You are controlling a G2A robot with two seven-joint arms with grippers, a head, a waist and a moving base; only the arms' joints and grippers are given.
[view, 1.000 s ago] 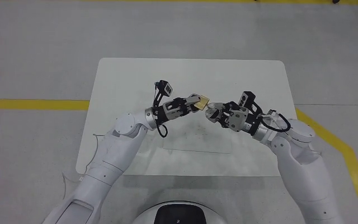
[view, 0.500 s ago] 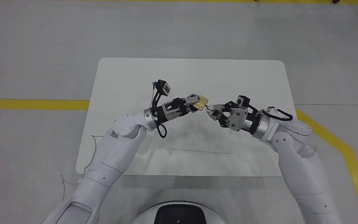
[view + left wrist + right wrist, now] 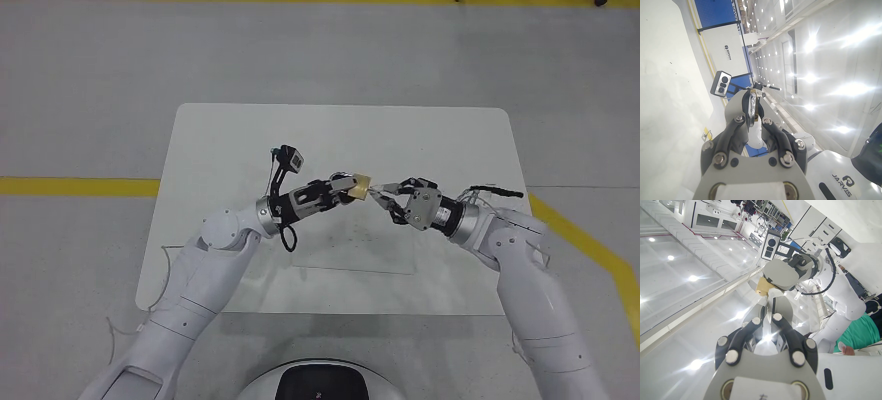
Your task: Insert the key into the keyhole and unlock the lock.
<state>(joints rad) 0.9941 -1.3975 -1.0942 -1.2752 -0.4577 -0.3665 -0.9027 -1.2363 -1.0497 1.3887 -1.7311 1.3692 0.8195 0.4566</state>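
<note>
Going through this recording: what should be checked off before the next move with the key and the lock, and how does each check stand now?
1. Left hand clamps the lock: ok.
2. Right hand pinches the key: ok.
3. The lock's end with the keyhole faces the key: ok.
4. Key tip inside the keyhole: ok.
5. Blade rotation matched to the slot: cannot tell.
</note>
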